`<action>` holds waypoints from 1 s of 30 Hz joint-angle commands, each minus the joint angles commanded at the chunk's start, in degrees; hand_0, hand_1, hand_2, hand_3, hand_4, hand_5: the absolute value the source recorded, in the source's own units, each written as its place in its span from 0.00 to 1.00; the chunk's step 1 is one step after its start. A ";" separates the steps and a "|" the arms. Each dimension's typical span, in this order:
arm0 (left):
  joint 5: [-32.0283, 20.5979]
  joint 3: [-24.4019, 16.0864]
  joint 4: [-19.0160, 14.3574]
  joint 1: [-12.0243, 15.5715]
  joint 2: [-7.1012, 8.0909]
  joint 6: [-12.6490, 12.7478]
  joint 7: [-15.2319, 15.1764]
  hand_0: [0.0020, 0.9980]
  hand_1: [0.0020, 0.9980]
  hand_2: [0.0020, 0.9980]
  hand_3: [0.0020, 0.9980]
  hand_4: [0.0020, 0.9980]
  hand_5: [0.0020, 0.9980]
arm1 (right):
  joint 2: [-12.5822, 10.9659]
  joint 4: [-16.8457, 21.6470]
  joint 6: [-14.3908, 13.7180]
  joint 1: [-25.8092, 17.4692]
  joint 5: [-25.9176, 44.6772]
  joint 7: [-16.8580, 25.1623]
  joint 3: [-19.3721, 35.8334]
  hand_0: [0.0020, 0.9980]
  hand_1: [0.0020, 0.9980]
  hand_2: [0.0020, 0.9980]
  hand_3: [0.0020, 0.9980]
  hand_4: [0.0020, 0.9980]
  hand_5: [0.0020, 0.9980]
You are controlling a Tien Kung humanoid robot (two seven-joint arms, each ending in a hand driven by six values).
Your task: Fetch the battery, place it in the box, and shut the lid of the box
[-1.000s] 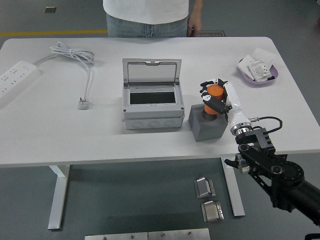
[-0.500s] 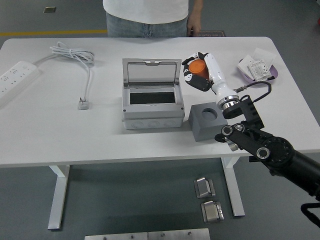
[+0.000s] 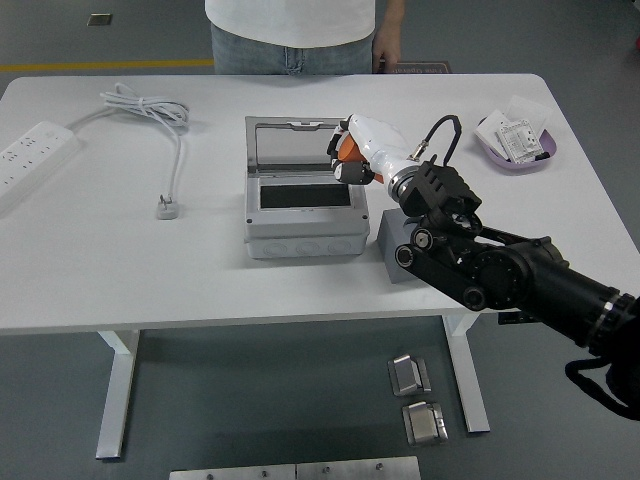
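Observation:
My right hand [image 3: 352,155] is shut on the orange battery [image 3: 349,148] and holds it in the air over the right rim of the grey box [image 3: 303,232]. The box stands mid-table with its clear lid [image 3: 298,144] raised upright at the back and its dark inside exposed. Only a small part of the battery shows between the white fingers. The grey holder block [image 3: 391,238] sits to the right of the box, mostly hidden behind my black forearm [image 3: 480,265]. My left arm is out of sight.
A person in a white shirt [image 3: 290,20] stands at the far edge, hands off the table. A white power strip [image 3: 30,155] and coiled cable with plug [image 3: 165,205] lie at the left. A purple dish [image 3: 515,148] with packets sits at the far right.
My right hand lifted the battery out of the grey block, carried it leftward, and now holds it at the box's right rim.

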 joint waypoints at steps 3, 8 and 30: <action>0.23 -0.13 -0.02 -0.07 0.09 -0.03 0.16 0.68 0.71 0.59 0.61 0.36 0.00 | 1.25 -1.24 -0.07 0.57 0.73 -0.61 -1.17 0.27 0.28 0.26 0.22 0.00 0.00; 0.67 -0.38 -0.05 -0.24 0.23 -0.10 0.44 0.68 0.71 0.59 0.61 0.36 0.00 | 3.08 -2.44 -0.83 1.57 3.09 0.07 -3.48 0.28 0.28 0.26 0.22 0.00 0.00; 5.75 -3.14 -0.41 -1.03 0.32 -1.65 3.71 0.68 0.71 0.59 0.61 0.36 0.00 | 5.21 -7.99 -3.25 6.61 18.79 17.87 -16.93 0.28 0.28 0.25 0.22 0.00 0.00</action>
